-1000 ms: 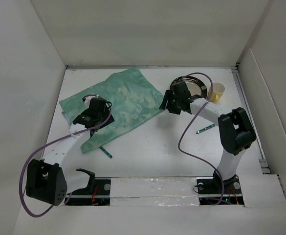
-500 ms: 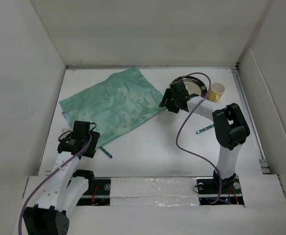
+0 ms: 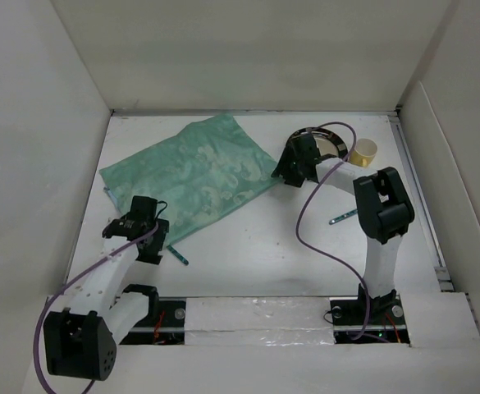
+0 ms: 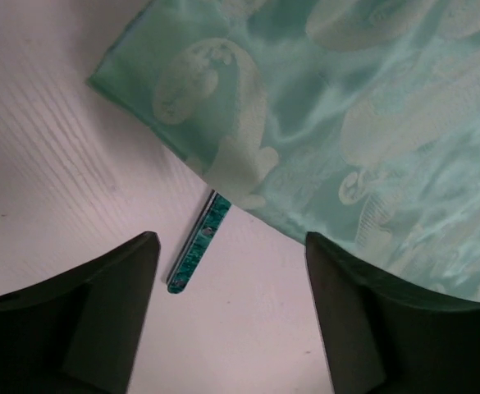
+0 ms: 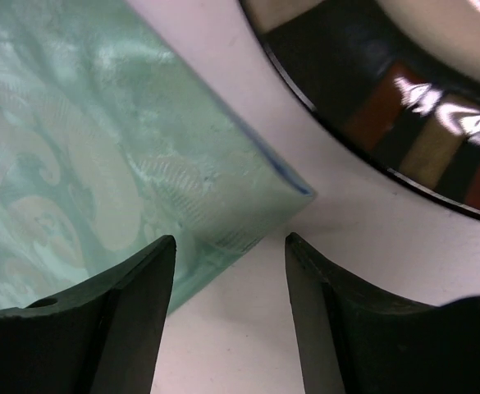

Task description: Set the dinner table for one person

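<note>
- Desk (image 3: 256, 238): flat, matte white. It fills the floor between upright white panels (image 3: 248, 57), and both arm bases sit at its near edge.
- Cloth (image 3: 194, 176): mint green, patterned and crinkled. It lies on the left-rear part of the desk with one corner pointing right toward the plate.
- Plate (image 3: 331, 146): dark glossy rim, on the desk at right-rear. The right arm (image 3: 379, 205) partly hides it.
- Cup (image 3: 364, 151): yellow, upright, just beside the plate on its right.
- Teal utensil (image 4: 192, 250): lies on bare desk at the cloth's near-left edge. Its far end meets the cloth edge; I cannot tell whether it runs beneath.
- Second utensil (image 3: 345, 217): also teal-handled, on bare desk right of centre, near the right arm and well apart from the first. Its type is too small to tell.
- Left fingers (image 4: 112, 312): apart, nothing between them. They hang above the desk at the cloth's near-left edge. In the wrist view the teal utensil shows in the gap between them, untouched.
- Right fingers (image 5: 129, 320): apart, nothing clamped. They are low over the cloth's right corner. The wrist view shows that corner in the gap, the plate rim just past it, and a strip of bare desk between cloth and plate.
- Left arm (image 3: 100, 279): reaches from its near-left base along the desk's left side, with a purple cable looping beside it.
</note>
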`<state>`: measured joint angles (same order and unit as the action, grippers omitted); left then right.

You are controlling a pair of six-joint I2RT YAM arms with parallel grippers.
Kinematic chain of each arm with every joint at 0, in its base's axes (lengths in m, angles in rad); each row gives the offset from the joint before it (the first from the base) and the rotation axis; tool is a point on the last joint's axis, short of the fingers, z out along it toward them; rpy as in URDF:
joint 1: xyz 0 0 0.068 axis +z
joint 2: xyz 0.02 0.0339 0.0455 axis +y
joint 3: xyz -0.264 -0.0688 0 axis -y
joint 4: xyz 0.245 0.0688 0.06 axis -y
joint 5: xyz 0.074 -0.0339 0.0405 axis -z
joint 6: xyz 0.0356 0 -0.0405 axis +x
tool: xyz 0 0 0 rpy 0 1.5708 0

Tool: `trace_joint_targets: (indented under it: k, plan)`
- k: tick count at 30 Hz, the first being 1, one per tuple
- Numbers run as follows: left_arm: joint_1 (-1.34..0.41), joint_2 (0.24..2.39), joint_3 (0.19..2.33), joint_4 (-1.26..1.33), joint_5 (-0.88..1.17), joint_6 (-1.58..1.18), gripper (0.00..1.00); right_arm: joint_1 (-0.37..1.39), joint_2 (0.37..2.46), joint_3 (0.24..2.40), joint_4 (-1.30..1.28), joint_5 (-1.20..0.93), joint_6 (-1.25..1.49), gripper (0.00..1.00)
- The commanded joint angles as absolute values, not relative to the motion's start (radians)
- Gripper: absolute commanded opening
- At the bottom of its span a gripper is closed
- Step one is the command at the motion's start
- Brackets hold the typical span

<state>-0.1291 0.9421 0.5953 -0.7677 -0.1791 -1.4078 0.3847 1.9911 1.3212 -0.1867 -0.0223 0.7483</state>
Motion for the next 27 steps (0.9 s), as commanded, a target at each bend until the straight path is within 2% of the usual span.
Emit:
trace_joint_targets:
  k: [1, 4, 6, 10, 18, 22, 27]
  plan:
    - [-0.126, 0.888, 0.566, -0.761, -0.135, -1.454, 0.65, 0.37, 2.002, 1.361, -0.178, -0.018, 0.773, 0.61]
    - [-0.126, 0.833, 0.566, -0.788, -0.146, -1.489, 0.61, 0.36, 2.002, 1.353, -0.15, -0.018, 0.793, 0.58]
    - [-0.126, 0.868, 0.603, -0.807, -0.169, -1.483, 0.6, 0.36, 2.008, 1.356, -0.137, -0.032, 0.804, 0.56]
    - [-0.126, 1.09, 0.687, -0.88, -0.218, -1.511, 0.59, 0.36, 1.985, 1.348, -0.112, -0.044, 0.808, 0.56]
    - [-0.126, 1.088, 0.687, -0.89, -0.262, -1.604, 0.57, 0.36, 1.997, 1.358, -0.107, -0.067, 0.796, 0.55]
    - [-0.126, 1.159, 0.722, -0.908, -0.325, -1.623, 0.54, 0.37, 2.022, 1.388, -0.123, -0.069, 0.796, 0.55]
    - [-0.126, 1.171, 0.661, -0.81, -0.301, -1.66, 0.51, 0.37, 2.034, 1.393, -0.138, -0.08, 0.808, 0.54]
